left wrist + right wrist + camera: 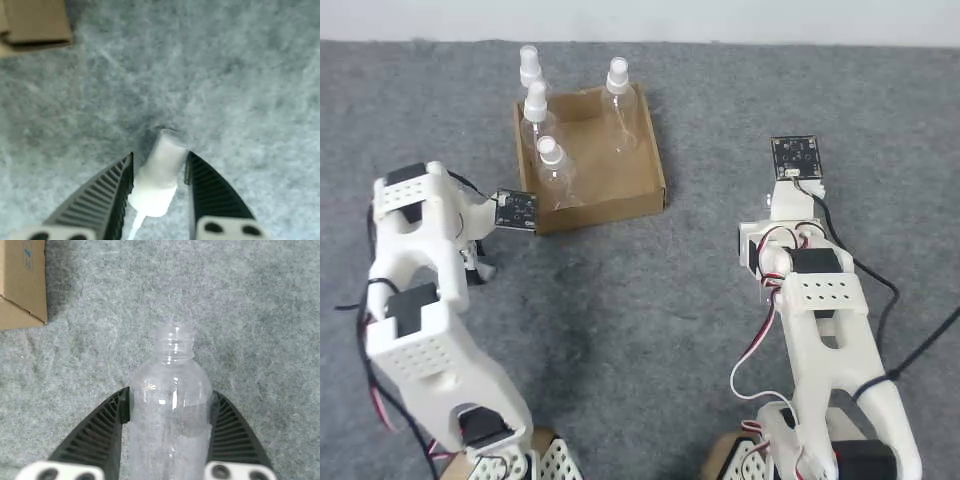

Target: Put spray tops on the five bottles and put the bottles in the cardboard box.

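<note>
1. The left end effector [160, 157] is closing on a white spray top [157, 175]. Its two ribbed black fingers [107, 195] are only a little apart and are at the cap's sides. A thin white tube runs from the base of the spray top back toward the wrist.
2. The right end effector [170, 395] grips a clear uncapped bottle [170, 412] by its body. One finger lies on each side. The bottle's threaded open neck points away from the wrist, out over the grey bench [670, 300].
3. The left arm [420, 280] stands at the left of the scene. Its wrist is just beside the near left corner of the cardboard box [600, 213].
4. The right arm [820, 290] stands at the right, well apart from the box.
5. The cardboard box sits open at the far middle of the bench, nearer the left arm.
6. Four capped bottles [556, 175] stand upright at the box, each with a white spray top on. Three are in a row along its left wall and one is toward its far right corner. I cannot tell whether the farthest of the row is inside the wall or just beyond it.
</note>
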You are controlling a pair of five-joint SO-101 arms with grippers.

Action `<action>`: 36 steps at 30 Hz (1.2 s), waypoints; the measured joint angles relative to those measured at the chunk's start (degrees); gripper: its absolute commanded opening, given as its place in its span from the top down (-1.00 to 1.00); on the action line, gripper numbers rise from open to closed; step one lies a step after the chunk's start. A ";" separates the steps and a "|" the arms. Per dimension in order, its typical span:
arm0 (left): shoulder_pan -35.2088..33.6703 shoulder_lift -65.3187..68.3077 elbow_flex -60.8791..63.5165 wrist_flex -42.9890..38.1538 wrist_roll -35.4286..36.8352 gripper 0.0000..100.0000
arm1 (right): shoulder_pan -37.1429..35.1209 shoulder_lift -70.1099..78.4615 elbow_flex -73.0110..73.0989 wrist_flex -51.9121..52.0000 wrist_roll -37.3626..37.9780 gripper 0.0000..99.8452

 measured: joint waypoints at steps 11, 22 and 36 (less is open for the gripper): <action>-3.16 0.00 0.00 1.05 0.00 0.79 | 0.00 0.00 0.00 0.00 0.00 0.76; -4.48 0.00 0.00 5.71 0.09 0.89 | 0.00 0.00 0.00 0.00 0.00 0.76; -8.35 0.00 -5.10 19.96 0.09 0.93 | 0.00 0.00 0.00 0.00 0.00 0.76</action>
